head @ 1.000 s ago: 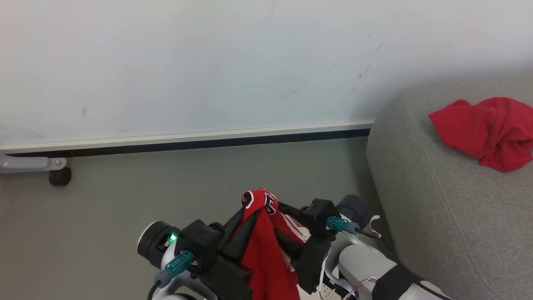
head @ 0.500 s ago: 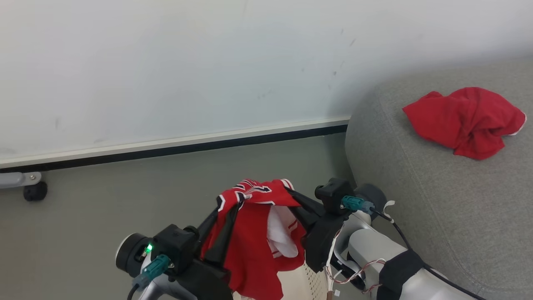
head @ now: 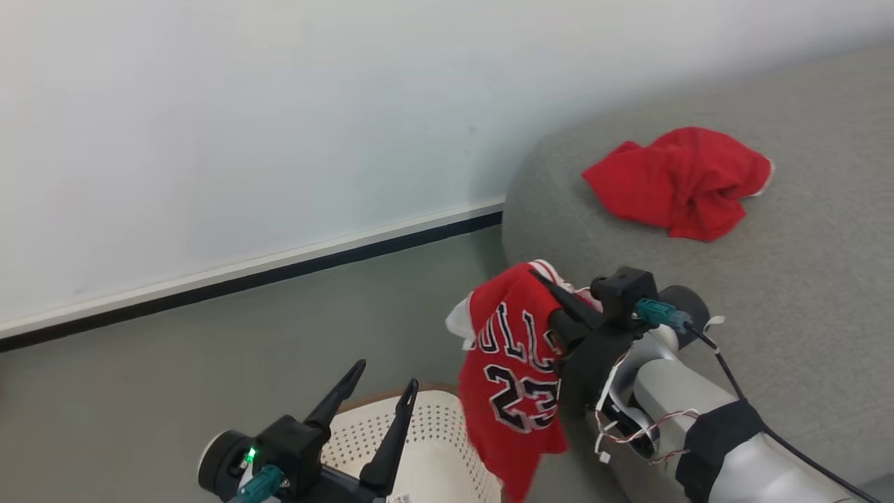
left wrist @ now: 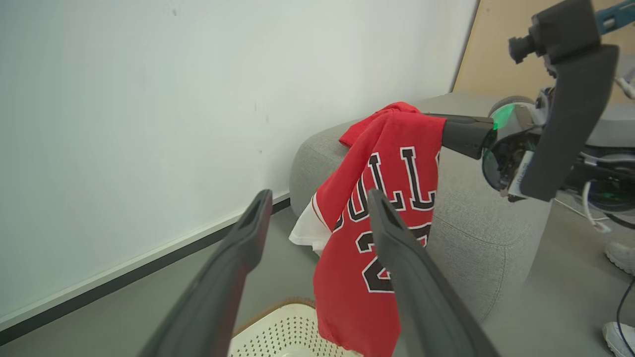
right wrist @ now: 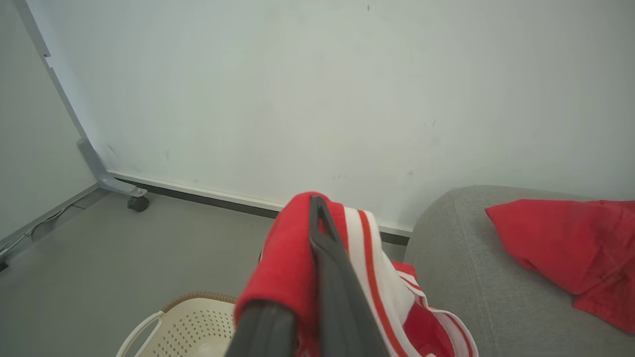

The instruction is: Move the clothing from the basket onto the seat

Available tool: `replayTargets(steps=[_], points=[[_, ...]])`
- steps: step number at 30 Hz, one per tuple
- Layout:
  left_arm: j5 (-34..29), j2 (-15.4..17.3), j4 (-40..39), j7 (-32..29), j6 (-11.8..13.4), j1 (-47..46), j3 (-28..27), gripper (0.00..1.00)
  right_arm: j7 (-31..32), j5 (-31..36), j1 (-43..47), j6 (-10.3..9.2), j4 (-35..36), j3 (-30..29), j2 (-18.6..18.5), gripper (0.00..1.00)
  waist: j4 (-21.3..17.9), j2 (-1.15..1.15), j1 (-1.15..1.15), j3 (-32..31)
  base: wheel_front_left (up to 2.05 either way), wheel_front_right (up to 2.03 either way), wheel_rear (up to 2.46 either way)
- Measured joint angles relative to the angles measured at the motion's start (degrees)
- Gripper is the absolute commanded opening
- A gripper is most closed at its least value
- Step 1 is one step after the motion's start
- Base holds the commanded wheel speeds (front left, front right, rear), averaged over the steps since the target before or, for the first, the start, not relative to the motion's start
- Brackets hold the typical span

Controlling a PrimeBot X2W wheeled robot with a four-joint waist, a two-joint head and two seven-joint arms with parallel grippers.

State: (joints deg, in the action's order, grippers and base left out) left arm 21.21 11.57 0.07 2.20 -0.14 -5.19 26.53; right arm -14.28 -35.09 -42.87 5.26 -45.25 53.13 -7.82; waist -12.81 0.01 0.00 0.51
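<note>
Red jersey (head: 513,377) with dark, white-outlined letters and a two-digit number beginning with 2, hanging free in the air just off the rounded front corner of the seat (head: 803,293), its top edge level with the seat's upper surface and its hem trailing below that corner. White lining exposed on the side away from the seat, and red-and-white striped trim at the fold on the side toward the seat. Jersey (right wrist: 292,258) draped over and pinched between the closed fingers of the right end effector (head: 541,279), held at the same corner of the seat, with the forearm reaching in across the seat's front edge.

Second garment, plain red (head: 681,178), lying crumpled on top of the seat, well back from the corner and well apart from the jersey.

Cream perforated basket (head: 433,447) with brown rim on the floor (head: 174,363), beside the seat and below the jersey's hem; contents not visible in the part shown.

Left end effector (head: 386,374) above the basket on the side away from the seat, fingers spread apart and holding nothing; in the left wrist view, jersey (left wrist: 377,198) and seat (left wrist: 476,233) framed beyond the two fingers.

White wall (head: 279,126) with dark baseboard behind the seat; castor-footed grey frame leg (right wrist: 136,201) at the wall, far from the seat.
</note>
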Motion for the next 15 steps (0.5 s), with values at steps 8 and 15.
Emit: replayTargets(steps=[8, 15], points=[[0.0, 0.01, 1.05, 1.72, -0.87, 2.32, 1.35, 1.0, 0.0, 1.93, 2.71, -2.32, 4.32, -1.81, -4.52, 0.0, -6.65, 0.0, 0.0, -0.92, 0.0, 0.0, 0.0], [-0.05, -0.81, 1.25, 2.96, -0.92, 3.01, 2.37, 1.0, -0.01, 3.12, 3.58, -3.98, 8.93, -3.87, -7.84, 0.0, -12.17, 0.0, 0.0, -1.32, 0.0, 0.0, 0.0]])
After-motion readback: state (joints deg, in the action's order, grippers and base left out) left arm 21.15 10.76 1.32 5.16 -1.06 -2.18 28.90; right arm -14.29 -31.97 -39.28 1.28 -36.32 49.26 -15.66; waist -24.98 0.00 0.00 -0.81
